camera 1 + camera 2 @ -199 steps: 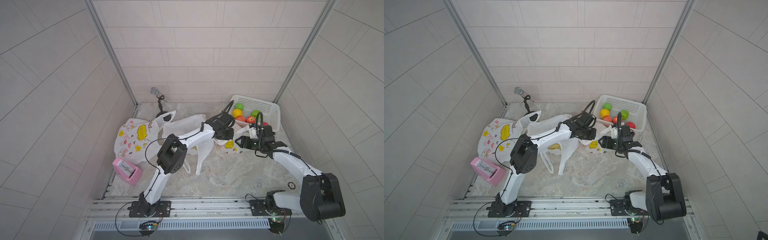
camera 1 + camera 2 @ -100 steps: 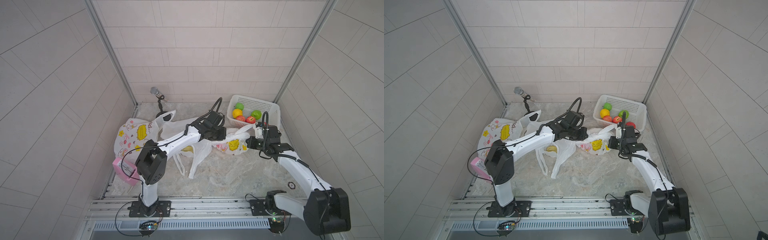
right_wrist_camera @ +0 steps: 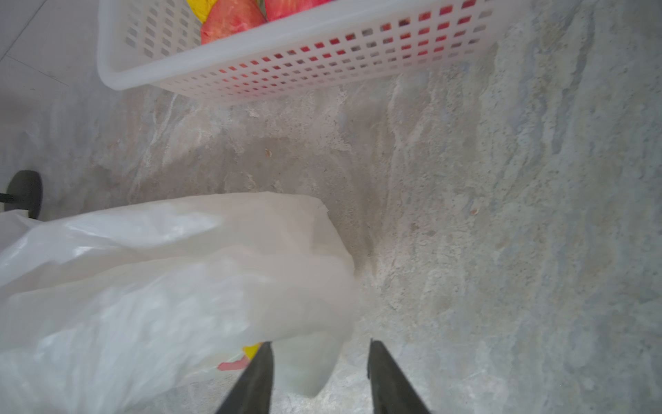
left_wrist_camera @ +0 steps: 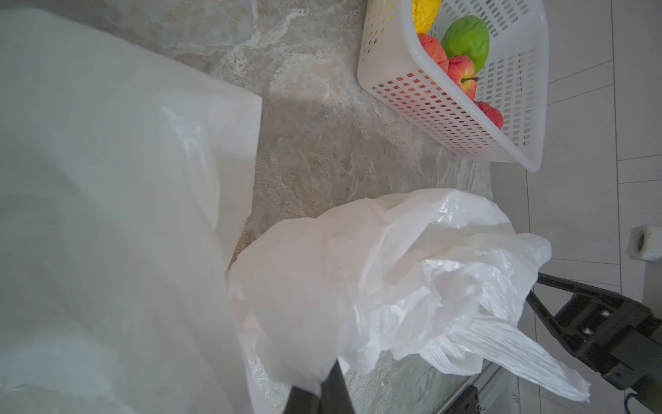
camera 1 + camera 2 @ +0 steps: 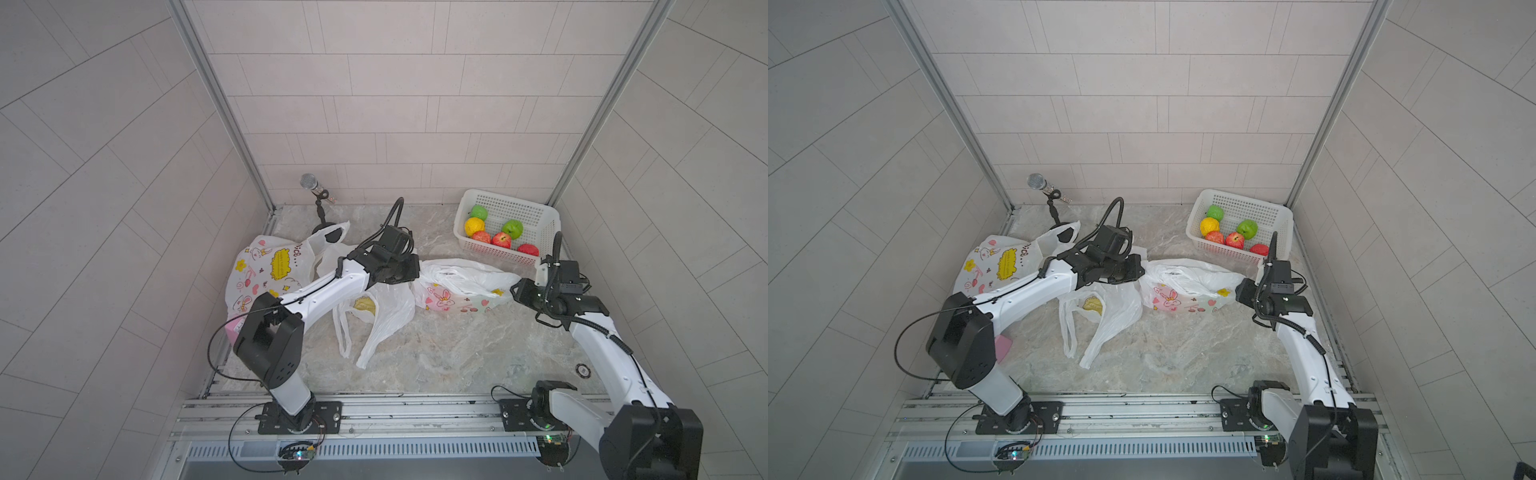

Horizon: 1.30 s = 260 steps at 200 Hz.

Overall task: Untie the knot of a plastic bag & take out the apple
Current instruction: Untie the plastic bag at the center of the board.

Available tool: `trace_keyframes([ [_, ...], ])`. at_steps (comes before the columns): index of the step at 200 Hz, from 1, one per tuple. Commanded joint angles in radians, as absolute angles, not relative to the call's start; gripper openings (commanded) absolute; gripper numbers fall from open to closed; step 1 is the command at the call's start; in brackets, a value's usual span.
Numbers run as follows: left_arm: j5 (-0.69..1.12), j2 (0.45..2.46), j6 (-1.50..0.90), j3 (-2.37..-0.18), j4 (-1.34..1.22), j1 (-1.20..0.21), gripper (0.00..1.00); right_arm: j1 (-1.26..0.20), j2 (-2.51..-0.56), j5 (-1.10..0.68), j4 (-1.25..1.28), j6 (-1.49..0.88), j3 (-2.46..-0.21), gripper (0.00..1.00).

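The plastic bag [image 5: 461, 286], white with cartoon prints, lies flat and stretched between both grippers; both top views show it [image 5: 1183, 286]. My left gripper [image 5: 411, 270] is at its left end, shut on a fold of bag film [image 4: 297, 358]. At the bag's right end, my right gripper [image 5: 517, 289] stands open, and a loose flap of the bag [image 3: 308, 365] hangs between its fingertips [image 3: 267, 355]. A twisted handle [image 4: 519, 355] trails beside the right gripper [image 4: 533, 286]. I see no knot. The apple is hidden; the film shows nothing of the inside.
A white perforated basket [image 5: 544, 216] with red, green and yellow fruit stands at the back right, close to the right arm. A microphone on a stand [image 5: 309, 181] is at the back left. Two other bags [image 5: 270, 266] [image 5: 382, 316] and a pink box [image 5: 232, 330] lie under and beside the left arm.
The left gripper has drawn back leftward with the bag's end and the right gripper has moved rightward, so the bag is pulled out long. The right jaws now stand apart.
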<state>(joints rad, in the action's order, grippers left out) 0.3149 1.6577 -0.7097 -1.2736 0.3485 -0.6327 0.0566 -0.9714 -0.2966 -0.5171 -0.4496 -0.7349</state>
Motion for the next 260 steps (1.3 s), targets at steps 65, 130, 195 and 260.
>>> trace_keyframes([
  [65,0.382,1.608,-0.767,-1.244,0.258,-0.638,0.00,-0.213,-0.905,-0.429,-0.242,-0.645,-0.636,0.71],
  [130,0.422,1.589,-0.770,-1.241,0.230,-0.659,0.00,-0.282,-1.012,-0.253,-0.182,-0.769,-0.574,0.88],
  [195,0.445,1.575,-0.645,-1.318,0.378,-0.633,0.00,-0.041,-0.917,-0.325,-0.168,-0.763,-0.473,0.24],
  [260,0.489,1.627,-0.643,-1.427,0.386,-0.617,0.00,0.101,-0.933,-0.497,-0.195,-0.689,-0.595,0.00],
])
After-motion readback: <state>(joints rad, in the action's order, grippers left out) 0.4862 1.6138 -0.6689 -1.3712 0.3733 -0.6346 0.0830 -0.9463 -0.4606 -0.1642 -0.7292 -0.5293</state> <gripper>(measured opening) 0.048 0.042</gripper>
